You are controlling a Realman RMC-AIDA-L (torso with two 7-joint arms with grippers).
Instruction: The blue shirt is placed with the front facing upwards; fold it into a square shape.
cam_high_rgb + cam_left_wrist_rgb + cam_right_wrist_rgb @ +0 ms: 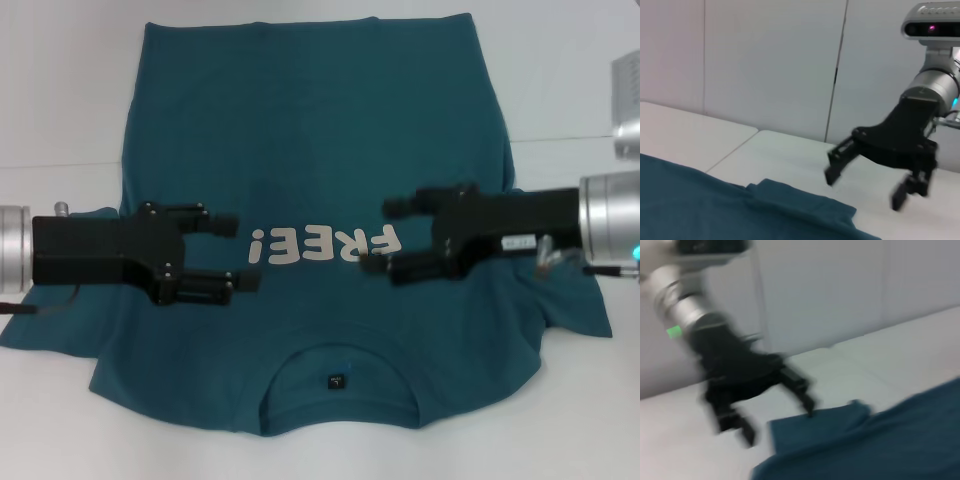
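White wall (765, 65) shows only from the wrists; blue shirt (320, 150) flat, left pincer (240, 253) and right pincer (392, 238) wide.

blue shirt (320, 130): soft matt cotton-like cloth, white print. left gripper (238, 254), right gripper (390, 236): matt black plastic, brushed metal wrists. table (60, 90): smooth matt white.

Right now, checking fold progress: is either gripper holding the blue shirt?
No; left gripper and right gripper hover open above the blue shirt.
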